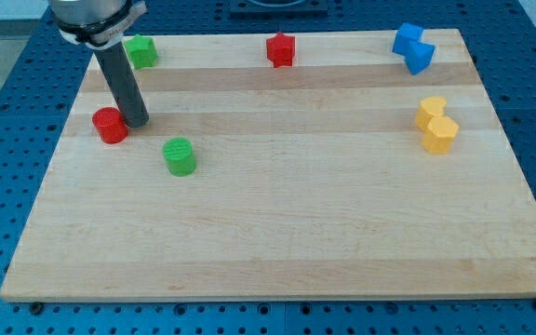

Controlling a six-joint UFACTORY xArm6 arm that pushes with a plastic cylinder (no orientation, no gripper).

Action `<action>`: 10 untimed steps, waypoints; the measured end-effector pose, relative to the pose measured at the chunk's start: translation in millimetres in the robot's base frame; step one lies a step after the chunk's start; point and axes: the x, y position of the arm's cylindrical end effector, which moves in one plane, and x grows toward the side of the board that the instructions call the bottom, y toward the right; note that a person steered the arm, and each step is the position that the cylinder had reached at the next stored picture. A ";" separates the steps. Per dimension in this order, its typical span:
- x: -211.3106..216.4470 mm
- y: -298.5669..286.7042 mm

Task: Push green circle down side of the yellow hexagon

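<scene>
The green circle (180,156) is a short cylinder on the wooden board's left part. The yellow hexagon (440,135) sits far off at the view's right, touching a second yellow block (429,113) just above it. My tip (136,122) rests on the board up and to the left of the green circle, a short gap away. It stands right beside a red circle (110,125) at its left.
A green block (140,51) sits at the top left behind the rod. A red star-like block (281,49) is at the top middle. Two blue blocks (413,47) sit together at the top right. The wooden board (277,242) lies on a blue perforated table.
</scene>
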 end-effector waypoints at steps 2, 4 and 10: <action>9.4 18.8; 44.4 23.7; 38.0 111.2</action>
